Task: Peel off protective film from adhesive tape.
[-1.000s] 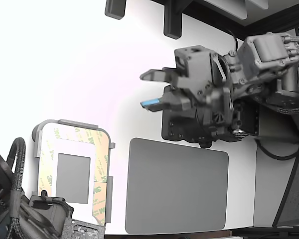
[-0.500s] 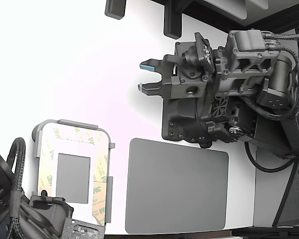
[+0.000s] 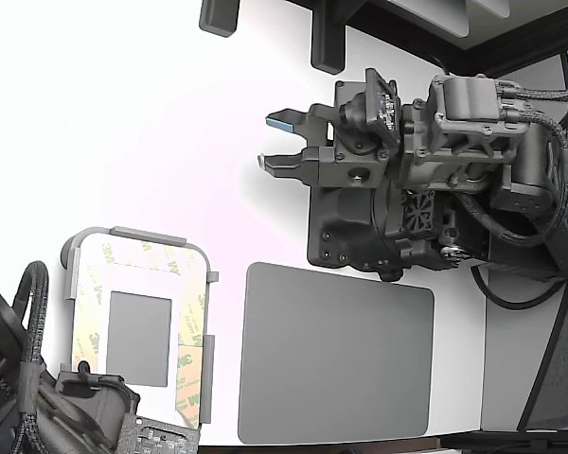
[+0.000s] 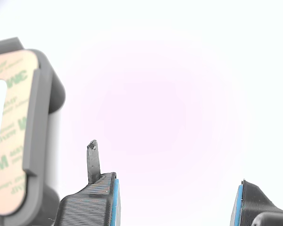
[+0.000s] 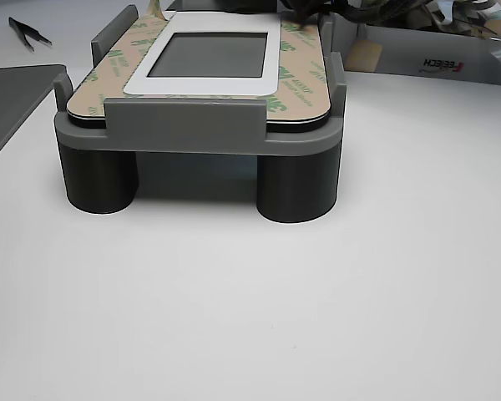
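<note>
The adhesive tape forms a border on a white plate in a light grey rounded frame (image 3: 147, 235) at the exterior view's lower left. It is faced with the tan protective film (image 3: 191, 326) printed with green logos. The film lies around a small grey rectangle (image 3: 139, 338), with a pointed tab sticking up at one corner. The other view shows the frame (image 5: 200, 125) raised on dark cylinders, with the film (image 5: 108, 79) on top. My gripper (image 3: 273, 140) is open and empty, up and to the right of the frame and well apart from it. In the wrist view my gripper (image 4: 174, 202) points past the frame's corner, where the film (image 4: 14, 117) shows.
A large dark grey rounded mat (image 3: 336, 355) lies to the right of the frame. A second arm with cables (image 3: 38, 407) sits at the lower left corner, by the frame's near end. In the other view, tweezers (image 5: 25, 32) and a box of scraps (image 5: 426, 54) lie behind the frame.
My wrist has rolled over and the gripper has shifted up and slightly left in the exterior view. It has stayed open. The frame and film have not moved.
</note>
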Tool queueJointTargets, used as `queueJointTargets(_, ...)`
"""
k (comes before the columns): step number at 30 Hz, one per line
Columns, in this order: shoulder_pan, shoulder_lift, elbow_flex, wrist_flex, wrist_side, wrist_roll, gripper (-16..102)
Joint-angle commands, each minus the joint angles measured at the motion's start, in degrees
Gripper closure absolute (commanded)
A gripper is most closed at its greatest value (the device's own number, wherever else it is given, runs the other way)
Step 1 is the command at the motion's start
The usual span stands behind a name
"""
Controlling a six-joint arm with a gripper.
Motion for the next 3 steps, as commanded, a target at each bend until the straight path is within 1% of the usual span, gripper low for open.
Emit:
queueJointTargets(1,-0.5,1.3,-1.3,-0.4,0.1,0.1,-14)
queueJointTargets(3,-0.5,1.3,-1.3,-0.4,0.1,0.1,-14)
